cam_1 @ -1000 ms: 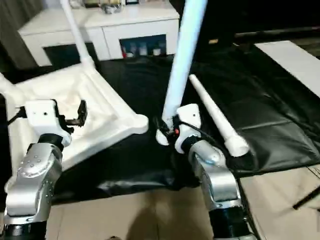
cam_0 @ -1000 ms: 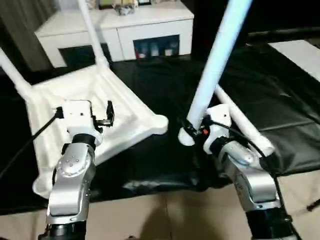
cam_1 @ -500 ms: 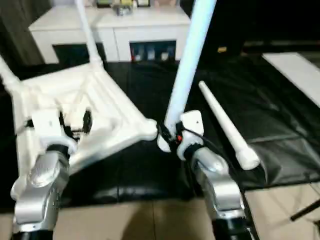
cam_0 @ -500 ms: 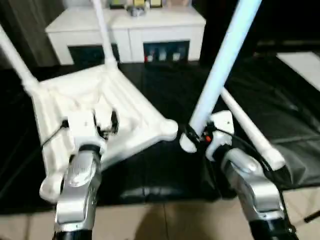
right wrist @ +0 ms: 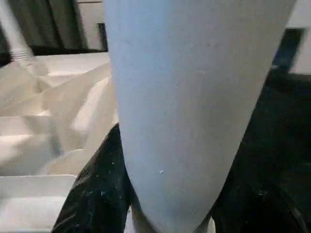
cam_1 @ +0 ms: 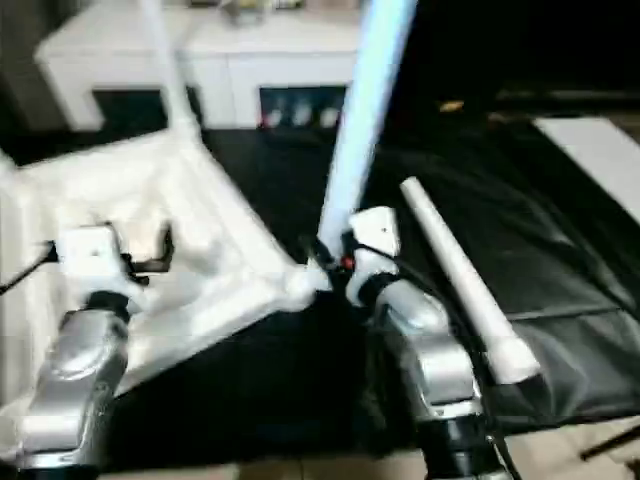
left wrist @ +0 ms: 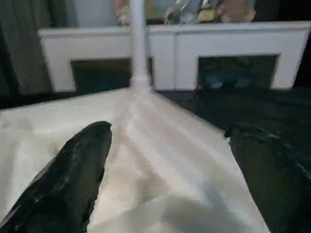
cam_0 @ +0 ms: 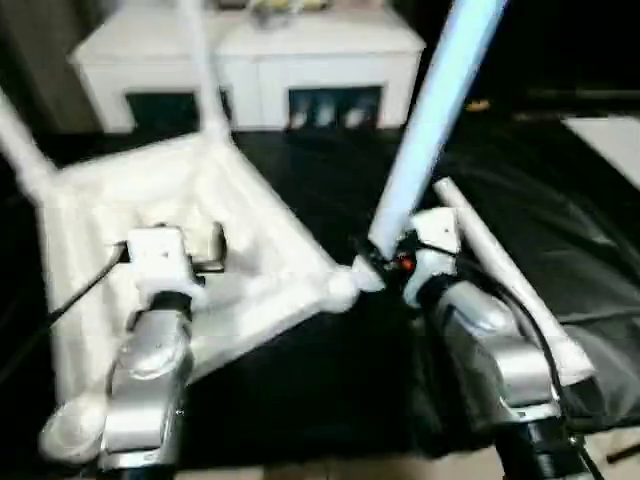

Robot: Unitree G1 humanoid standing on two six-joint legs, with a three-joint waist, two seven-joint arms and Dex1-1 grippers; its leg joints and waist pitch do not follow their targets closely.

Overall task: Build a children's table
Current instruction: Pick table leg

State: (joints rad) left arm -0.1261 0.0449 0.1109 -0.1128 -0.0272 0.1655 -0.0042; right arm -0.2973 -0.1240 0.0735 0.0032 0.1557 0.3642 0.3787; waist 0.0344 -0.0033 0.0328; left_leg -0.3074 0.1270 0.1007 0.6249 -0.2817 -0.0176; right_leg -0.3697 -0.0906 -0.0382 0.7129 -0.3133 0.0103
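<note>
The white tabletop (cam_0: 200, 250) lies upside down on a black mat (cam_0: 560, 200), ribbed underside up, with two legs already standing in its far corner sockets: one at the far corner (cam_0: 205, 70) and one at the far-left corner (cam_0: 20, 150). The right gripper (cam_0: 378, 268) is clamped on the thick lower end of a third white tube leg (cam_0: 435, 110), one black finger on each side of it in the right wrist view, holding it tilted just beside the tabletop's near-right corner socket (cam_0: 340, 290). A fourth leg (cam_1: 460, 280) lies on the mat beside the right forearm. The left gripper (left wrist: 165, 184) hovers over the ribbed underside with its fingers (left wrist: 73, 179) spread wide apart and holding nothing. A white cabinet (cam_0: 260, 55) stands behind the mat.
</note>
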